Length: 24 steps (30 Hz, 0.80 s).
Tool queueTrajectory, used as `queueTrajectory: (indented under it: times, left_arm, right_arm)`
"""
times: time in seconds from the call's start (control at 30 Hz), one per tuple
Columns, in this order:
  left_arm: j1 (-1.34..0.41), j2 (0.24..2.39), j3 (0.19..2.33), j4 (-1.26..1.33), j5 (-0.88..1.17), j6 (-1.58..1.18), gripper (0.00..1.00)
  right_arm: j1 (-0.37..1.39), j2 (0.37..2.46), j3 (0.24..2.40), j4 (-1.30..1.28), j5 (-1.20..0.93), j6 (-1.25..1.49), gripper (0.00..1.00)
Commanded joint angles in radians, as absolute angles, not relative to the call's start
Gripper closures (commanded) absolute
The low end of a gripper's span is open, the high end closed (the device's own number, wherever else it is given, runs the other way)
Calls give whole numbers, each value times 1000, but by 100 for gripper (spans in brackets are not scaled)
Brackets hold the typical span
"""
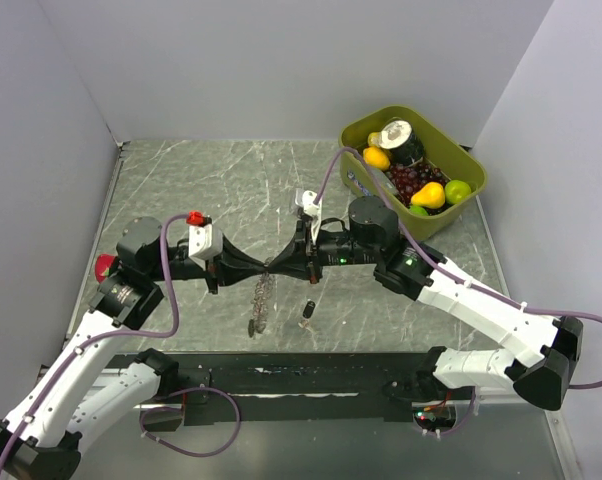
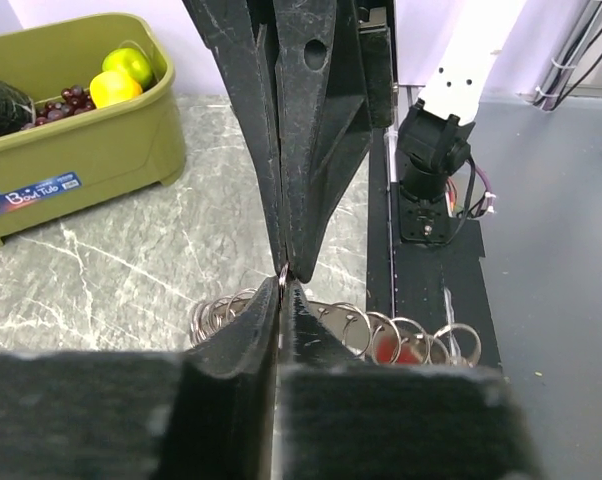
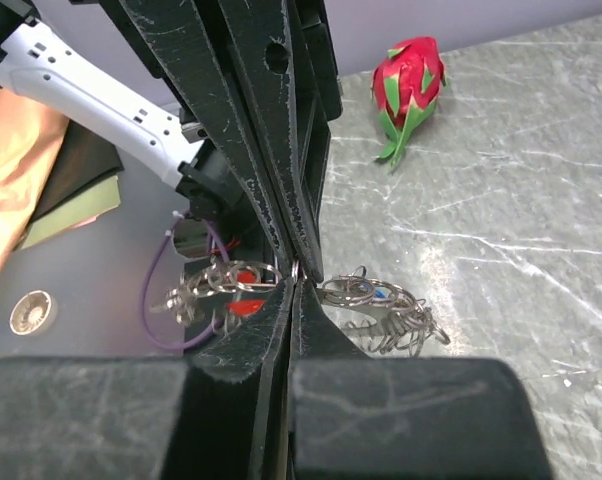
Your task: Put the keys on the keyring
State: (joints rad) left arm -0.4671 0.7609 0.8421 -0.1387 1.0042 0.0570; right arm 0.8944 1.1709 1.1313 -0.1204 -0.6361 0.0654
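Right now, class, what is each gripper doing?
Left gripper: closed, pinching the keyring.
Right gripper: closed, pinching the same keyring.

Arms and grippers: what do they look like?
White shells and black joint housings on left arm and right arm. A purple cable runs along each. The left gripper and right gripper: black, scuffed, tapered fingers, mounted on white blocks.

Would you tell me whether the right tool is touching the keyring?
Touching. The right wrist view shows the right tool shut on the keyring, its wire pinched at the tips.
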Motion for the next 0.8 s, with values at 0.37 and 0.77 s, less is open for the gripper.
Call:
queueTrajectory:
  times: [0.37, 0.77]
  left_arm:
    - [-463, 649, 850, 30, 897, -106, 34]
    - [-462, 635, 799, 161, 1095, -121, 40]
  right_arm:
    - [813, 948, 904, 346, -641, 227, 100]
    - [782, 927, 839, 542, -1133, -37, 100]
